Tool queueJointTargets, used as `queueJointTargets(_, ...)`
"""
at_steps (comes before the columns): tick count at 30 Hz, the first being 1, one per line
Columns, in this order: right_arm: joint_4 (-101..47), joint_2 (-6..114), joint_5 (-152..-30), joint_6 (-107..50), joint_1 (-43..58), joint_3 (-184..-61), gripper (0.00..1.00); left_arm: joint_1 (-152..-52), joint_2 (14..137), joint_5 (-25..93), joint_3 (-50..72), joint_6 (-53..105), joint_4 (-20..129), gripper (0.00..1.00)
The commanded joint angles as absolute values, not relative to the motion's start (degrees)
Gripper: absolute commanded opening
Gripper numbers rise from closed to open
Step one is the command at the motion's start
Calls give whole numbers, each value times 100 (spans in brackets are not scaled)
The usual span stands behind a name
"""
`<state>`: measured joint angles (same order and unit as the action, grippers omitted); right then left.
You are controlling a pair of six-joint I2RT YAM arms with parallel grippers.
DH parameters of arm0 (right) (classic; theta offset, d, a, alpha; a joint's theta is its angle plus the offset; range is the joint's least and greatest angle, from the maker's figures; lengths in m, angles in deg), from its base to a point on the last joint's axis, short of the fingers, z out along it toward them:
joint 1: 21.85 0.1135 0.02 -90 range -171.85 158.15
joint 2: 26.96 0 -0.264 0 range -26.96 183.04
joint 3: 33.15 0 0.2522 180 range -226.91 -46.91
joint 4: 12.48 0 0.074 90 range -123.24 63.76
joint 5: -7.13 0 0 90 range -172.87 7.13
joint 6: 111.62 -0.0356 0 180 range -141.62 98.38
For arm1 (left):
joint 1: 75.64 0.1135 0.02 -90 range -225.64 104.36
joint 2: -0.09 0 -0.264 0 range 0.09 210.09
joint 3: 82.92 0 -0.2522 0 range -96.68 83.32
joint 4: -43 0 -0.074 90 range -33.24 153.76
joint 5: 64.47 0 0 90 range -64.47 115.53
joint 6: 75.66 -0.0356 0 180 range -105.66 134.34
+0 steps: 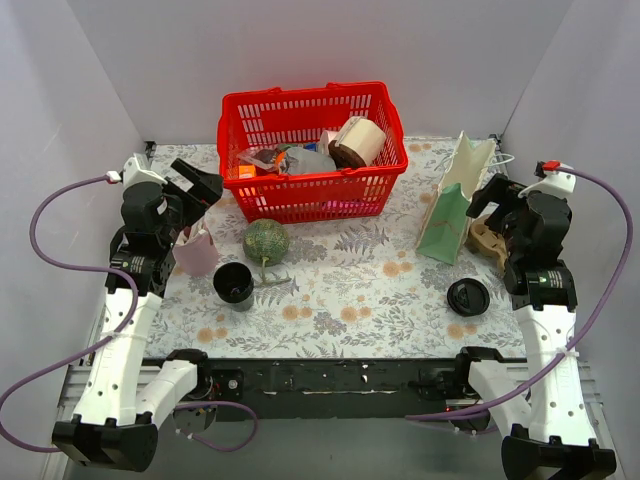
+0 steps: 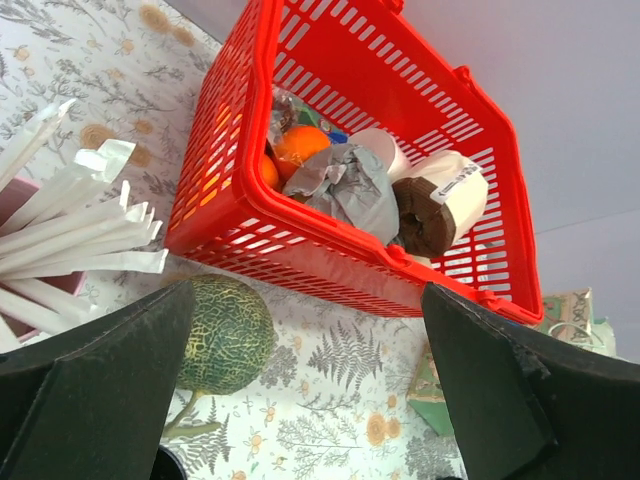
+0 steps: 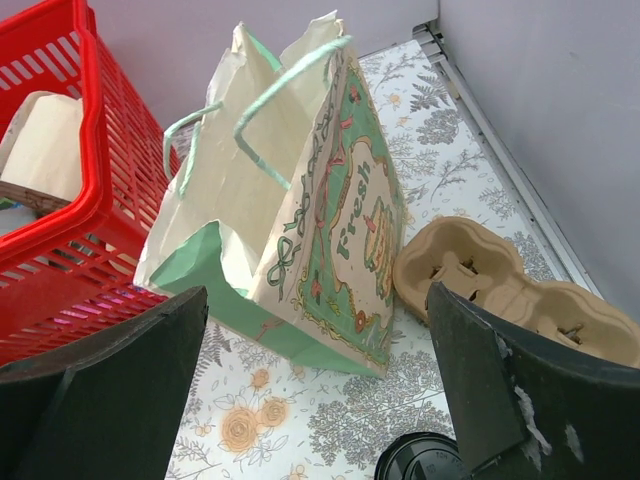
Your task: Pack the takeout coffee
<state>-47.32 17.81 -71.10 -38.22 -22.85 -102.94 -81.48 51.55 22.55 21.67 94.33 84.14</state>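
Left pincer [image 1: 198, 187] and right pincer [image 1: 497, 203] both gape wide and empty, so we'd best take the black cup [image 1: 233, 285] standing below the left pincer upright by its wall, lid [image 1: 467, 297] below the right pincer, paper bag [image 1: 455, 200] just left of it.
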Motion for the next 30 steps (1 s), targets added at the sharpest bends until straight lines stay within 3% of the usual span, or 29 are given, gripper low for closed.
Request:
queueJointTargets(1, -4654, 1602, -7461, -3796, -2264, -10317, 98, -8152, 5133, 2465, 1986, 9564, 8076, 98)
queueJointTargets(8, -6022, 1171, -6284, -4412, -2264, -9983, 98, -8153, 5317, 2510, 2057, 9564, 7760, 98)
queueJointTargets(14, -7255, 1741, -4967, -5035, -2273, -9939, 98, -8152, 5511, 2745, 2109, 9388, 7654, 98)
queueJointTargets(21, -6071, 2611, -5754, -4816, -2624, -9762, 95, -8152, 5406, 2641, 2241, 9344, 7663, 98)
queueJointTargets(27, -5165, 3912, -6810, -4693, -3134, -10404, 79, -8152, 5344, 2808, 2347, 9327, 7592, 98)
queueJointTargets(30, -4761, 4518, -7187, -4675, -3284, -10562, 61, -8152, 5344, 2817, 2382, 9309, 7548, 98)
